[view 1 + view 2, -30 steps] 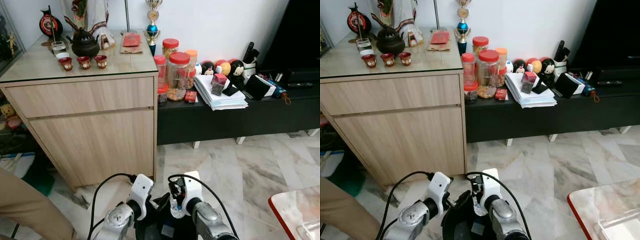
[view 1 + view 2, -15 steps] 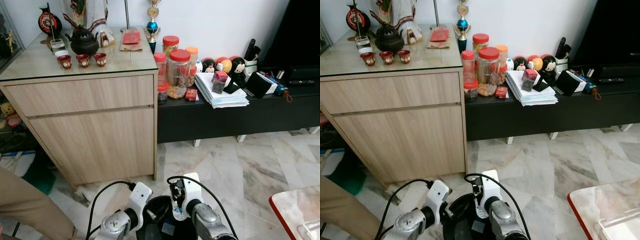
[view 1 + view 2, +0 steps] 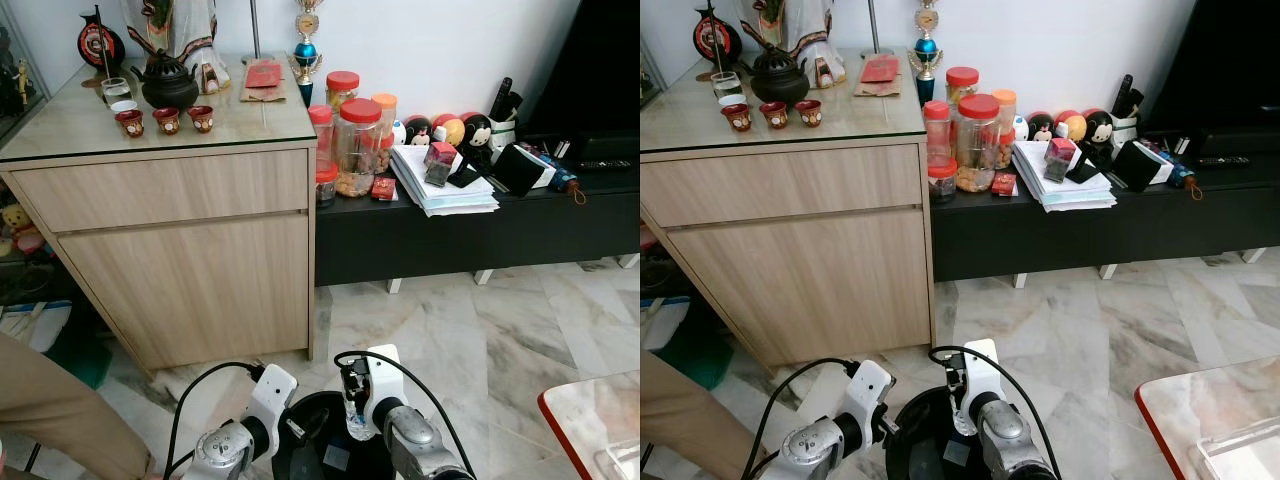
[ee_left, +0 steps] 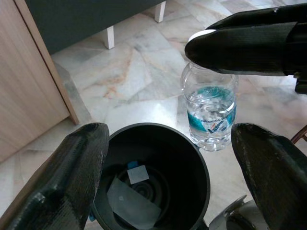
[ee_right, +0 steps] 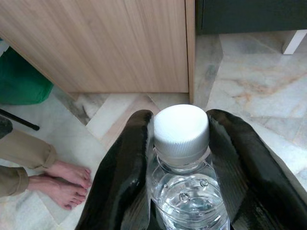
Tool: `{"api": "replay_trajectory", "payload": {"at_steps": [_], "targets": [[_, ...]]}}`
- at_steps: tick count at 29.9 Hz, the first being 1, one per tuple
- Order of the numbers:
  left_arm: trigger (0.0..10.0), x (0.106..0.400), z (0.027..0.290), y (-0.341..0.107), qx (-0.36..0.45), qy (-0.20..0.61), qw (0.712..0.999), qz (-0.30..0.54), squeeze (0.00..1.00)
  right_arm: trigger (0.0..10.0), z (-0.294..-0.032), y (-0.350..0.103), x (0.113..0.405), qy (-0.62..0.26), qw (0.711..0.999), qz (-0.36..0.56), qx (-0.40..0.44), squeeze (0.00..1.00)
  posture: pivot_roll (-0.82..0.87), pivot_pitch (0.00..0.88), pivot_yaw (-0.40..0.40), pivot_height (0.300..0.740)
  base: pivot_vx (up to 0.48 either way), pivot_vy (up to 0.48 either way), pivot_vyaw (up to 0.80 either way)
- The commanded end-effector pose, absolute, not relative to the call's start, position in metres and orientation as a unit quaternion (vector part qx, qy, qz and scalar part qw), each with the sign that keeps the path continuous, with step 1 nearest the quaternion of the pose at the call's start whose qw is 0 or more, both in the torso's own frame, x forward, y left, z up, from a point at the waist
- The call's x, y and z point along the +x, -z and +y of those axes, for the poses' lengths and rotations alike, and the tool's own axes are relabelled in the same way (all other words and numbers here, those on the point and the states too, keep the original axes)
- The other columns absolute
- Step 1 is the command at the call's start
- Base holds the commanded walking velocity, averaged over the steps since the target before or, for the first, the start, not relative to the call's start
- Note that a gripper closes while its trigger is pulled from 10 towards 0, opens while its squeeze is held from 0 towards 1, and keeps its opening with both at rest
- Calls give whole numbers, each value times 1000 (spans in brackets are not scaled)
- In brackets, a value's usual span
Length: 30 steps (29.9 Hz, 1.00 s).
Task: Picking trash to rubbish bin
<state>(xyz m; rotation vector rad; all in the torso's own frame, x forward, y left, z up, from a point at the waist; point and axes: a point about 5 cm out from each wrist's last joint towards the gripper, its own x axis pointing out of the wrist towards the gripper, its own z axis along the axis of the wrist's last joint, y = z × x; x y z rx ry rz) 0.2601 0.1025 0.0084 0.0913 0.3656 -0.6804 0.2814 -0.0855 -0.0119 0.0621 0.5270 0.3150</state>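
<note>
Dropping lower than a second before, the left arm had sunk toward the floor and its wrist had pulled back from the right one, opening up room over the black rubbish bin [image 4: 151, 177]. That mattered: to my eye the mouth of the bin was now free for the drop.

The right gripper [image 5: 180, 158] had its two black fingers [image 5: 117, 177] clamped on the neck of the water bottle [image 4: 209, 112], just under the white cap, one on each side and pressing the plastic. The bottle hung upright between them, some water in it, teal label facing out. It sat just beside the bin's rim, not yet over the opening, with the marble floor [image 4: 144, 62] below it.

The left gripper [image 4: 163, 191] was spread wide, holding nothing, and the bin sat squarely between its fingers [image 4: 67, 187]. Scraps of paper lay at the bottom of the bin.

Both silver arms were bent in close at the robot's front, wrists low. A person's bare feet [image 5: 67, 184] stood near the wooden cabinet [image 3: 190, 260].
</note>
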Motion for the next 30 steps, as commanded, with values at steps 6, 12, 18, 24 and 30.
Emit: {"api": "replay_trajectory", "payload": {"at_steps": [6, 12, 18, 24, 30], "targets": [[10000, 257, 102, -7, 46, 333, 923, 185, 0, 10000, -83, 11, 282, -157, 952, 259, 32, 1000, 200, 84, -34, 740, 0, 0, 0], [10000, 257, 101, -7, 47, 336, 922, 187, 0, 10000, -84, 11, 282, -155, 953, 258, 32, 1000, 202, 87, -37, 740, 0, 0, 0], [10000, 258, 103, -8, 49, 328, 925, 184, 0, 10000, -87, 10, 284, -153, 955, 253, 29, 0, 202, 87, -37, 740, 0, 0, 0], [10000, 267, 118, -6, 72, 271, 942, 187, 0, 10000, -97, 13, 281, -143, 957, 253, 28, 0, 195, 80, -36, 740, 0, 0, 0], [10000, 268, 153, 5, 93, 168, 959, 209, 0, 10000, -121, 24, 270, -107, 957, 268, 23, 0, 182, 68, -32, 740, 0, 0, 0]]}}
